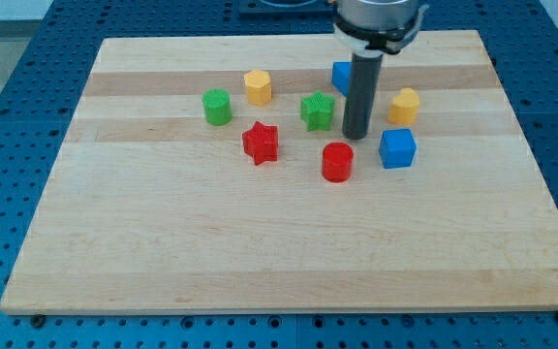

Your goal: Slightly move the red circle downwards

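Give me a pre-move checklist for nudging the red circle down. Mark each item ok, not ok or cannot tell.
1. My tip is above the red circle, on the push side: ok.
2. Tip centred over the circle: not ok, it sits slightly to the view's right.
3. Tip touching the circle: cannot tell, a thin gap seems to show.
4. Board below the circle free of blocks: ok.
5. Blue cube and red star out of a downward path: ok.
6. Green star clear of the rod: ok, though close.
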`<control>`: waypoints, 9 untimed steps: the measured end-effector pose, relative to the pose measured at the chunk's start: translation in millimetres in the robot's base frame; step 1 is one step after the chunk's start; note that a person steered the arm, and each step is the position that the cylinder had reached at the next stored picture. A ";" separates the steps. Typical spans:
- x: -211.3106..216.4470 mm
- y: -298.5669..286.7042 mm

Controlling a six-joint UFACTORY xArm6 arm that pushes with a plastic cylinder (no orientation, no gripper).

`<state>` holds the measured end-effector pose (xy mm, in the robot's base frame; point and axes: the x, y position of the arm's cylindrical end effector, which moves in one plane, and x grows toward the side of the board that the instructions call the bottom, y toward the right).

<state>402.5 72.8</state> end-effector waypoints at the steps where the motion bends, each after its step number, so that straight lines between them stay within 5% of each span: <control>1: 5.5 -6.7; 6: 39.6 -33.6; 9: -2.9 -62.9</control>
